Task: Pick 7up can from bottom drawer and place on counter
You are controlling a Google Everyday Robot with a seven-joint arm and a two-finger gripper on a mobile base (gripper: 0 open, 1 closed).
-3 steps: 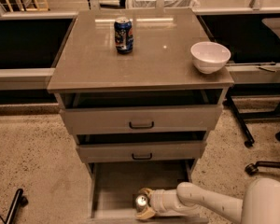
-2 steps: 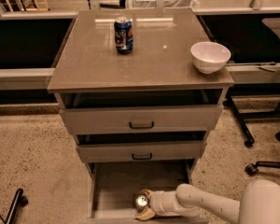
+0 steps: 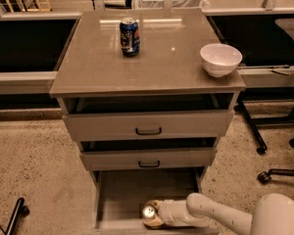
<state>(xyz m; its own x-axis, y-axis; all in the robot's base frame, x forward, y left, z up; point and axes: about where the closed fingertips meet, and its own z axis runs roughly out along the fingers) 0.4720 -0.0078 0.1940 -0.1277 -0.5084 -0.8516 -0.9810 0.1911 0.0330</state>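
The 7up can (image 3: pixel 149 212) stands near the front of the open bottom drawer (image 3: pixel 122 190); only its shiny silver top shows clearly. My gripper (image 3: pixel 154 215) reaches into the drawer from the right on the white arm and sits right around the can, its tan fingers (image 3: pixel 153 223) beside and below it. The grey-brown counter (image 3: pixel 152 58) tops the cabinet above.
A blue-labelled can (image 3: pixel 130 36) stands near the middle of the counter and a white bowl (image 3: pixel 220 59) at its right edge. The two upper drawers (image 3: pixel 148 126) are slightly open. Chair legs and castors (image 3: pixel 264 151) stand on the floor to the right.
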